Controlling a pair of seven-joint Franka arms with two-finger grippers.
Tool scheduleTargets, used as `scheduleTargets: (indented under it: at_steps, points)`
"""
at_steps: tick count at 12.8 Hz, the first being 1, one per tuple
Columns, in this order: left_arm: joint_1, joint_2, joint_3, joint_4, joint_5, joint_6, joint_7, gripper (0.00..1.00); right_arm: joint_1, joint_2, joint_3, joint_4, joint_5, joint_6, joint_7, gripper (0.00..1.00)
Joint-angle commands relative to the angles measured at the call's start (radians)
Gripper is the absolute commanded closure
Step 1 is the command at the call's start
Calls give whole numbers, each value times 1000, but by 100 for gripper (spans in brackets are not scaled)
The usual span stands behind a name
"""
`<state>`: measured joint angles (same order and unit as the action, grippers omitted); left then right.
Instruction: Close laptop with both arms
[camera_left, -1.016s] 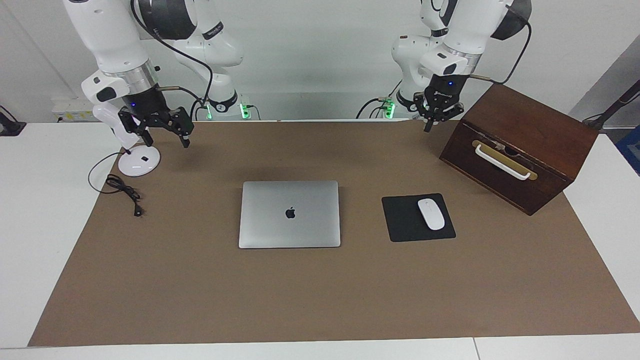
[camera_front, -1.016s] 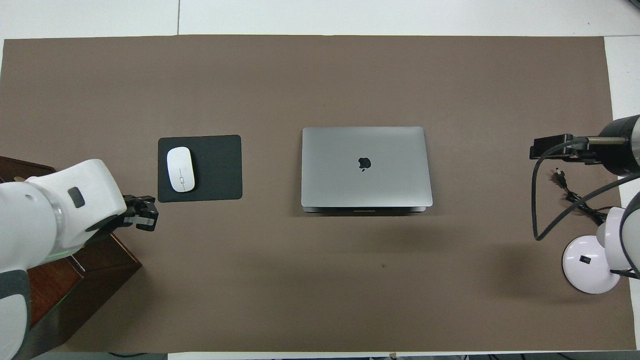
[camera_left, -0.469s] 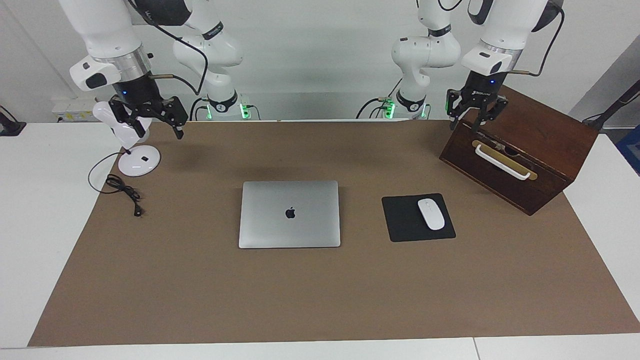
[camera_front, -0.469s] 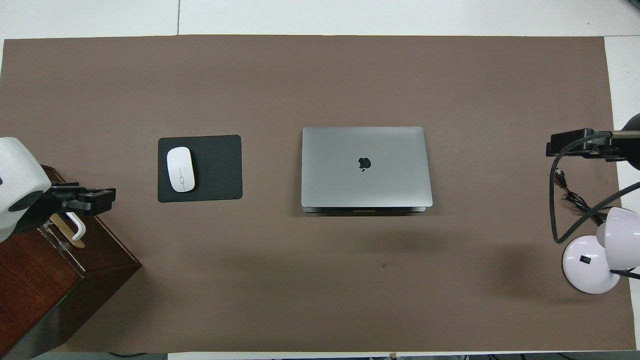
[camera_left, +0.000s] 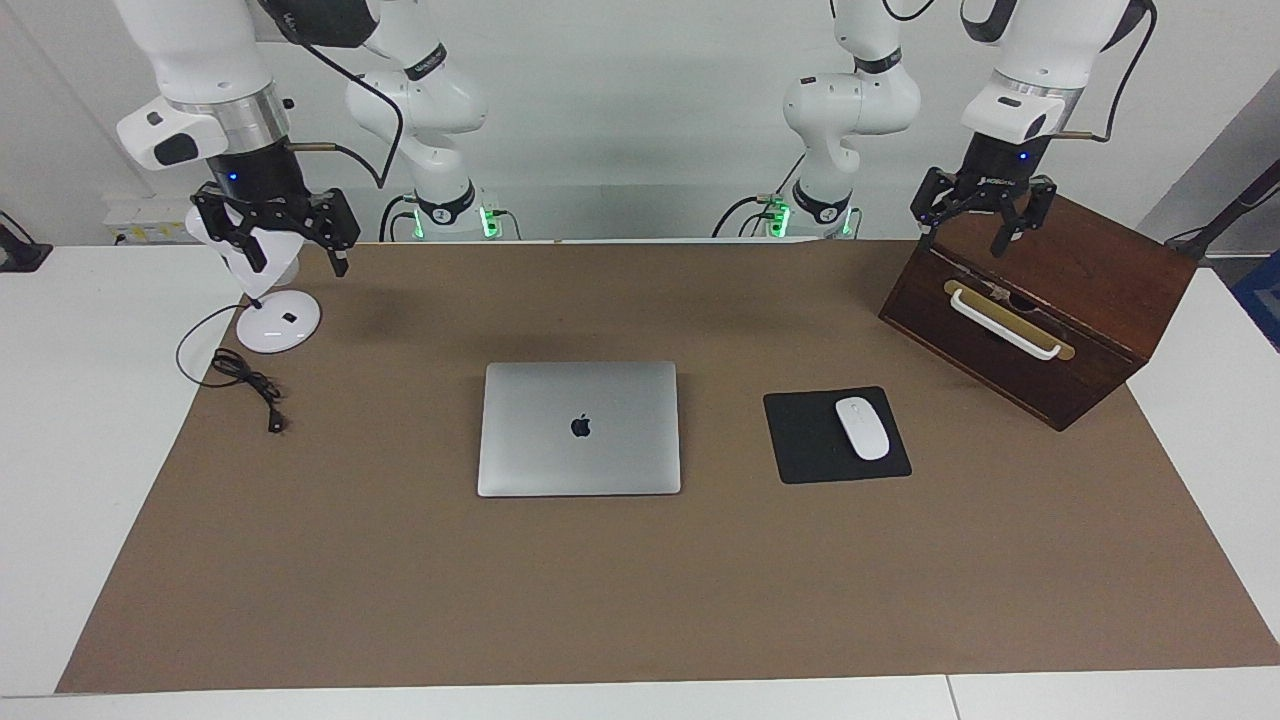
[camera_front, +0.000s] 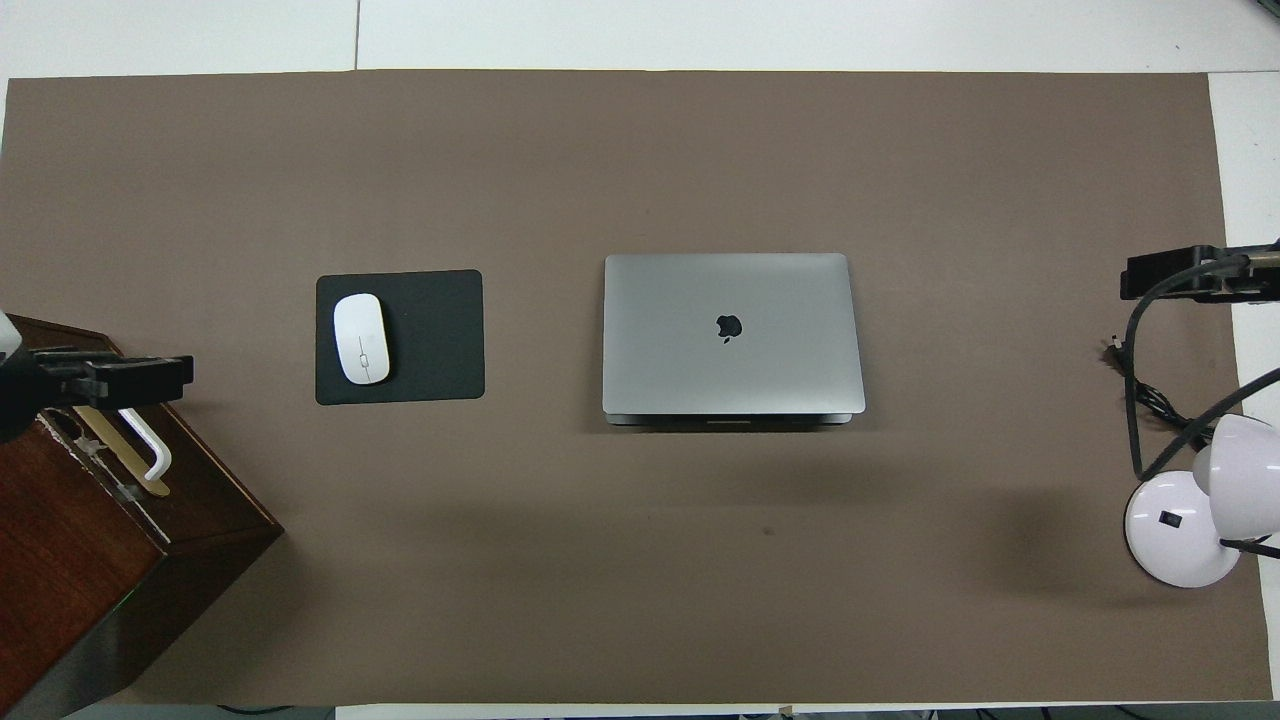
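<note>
Brown mat (camera_left: 400, 580) is spread wide, bare along the lower frame. The laptop (camera_left: 579, 428) is seen closed at centre. Both grippers are held spread and empty: left gripper (camera_left: 982, 225) upper right over the wooden box (camera_left: 1040, 310), right gripper (camera_left: 292, 245) upper left.
</note>
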<state>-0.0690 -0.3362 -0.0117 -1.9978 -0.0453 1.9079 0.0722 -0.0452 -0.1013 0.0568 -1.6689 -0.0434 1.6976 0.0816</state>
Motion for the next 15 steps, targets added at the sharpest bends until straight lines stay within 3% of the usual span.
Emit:
scheduleTargets:
  at_steps: [1,5,8,11,15]
  points:
    - [21,68,-10,115,15,-73,-40,0,-4,29,9,69,-18,-52,-25,0]
    - [61,121,-8,223,7,-176,-57,0,-13,32,9,75,-18,-53,-26,0]
    - [89,221,-8,390,2,-286,-57,0,-21,32,6,74,-9,-59,-26,0]
    - [89,239,-8,396,8,-311,-58,0,-21,32,6,74,-12,-49,-28,0]
    - [87,227,-8,321,13,-333,-58,0,-16,38,8,74,-12,-24,-72,0]
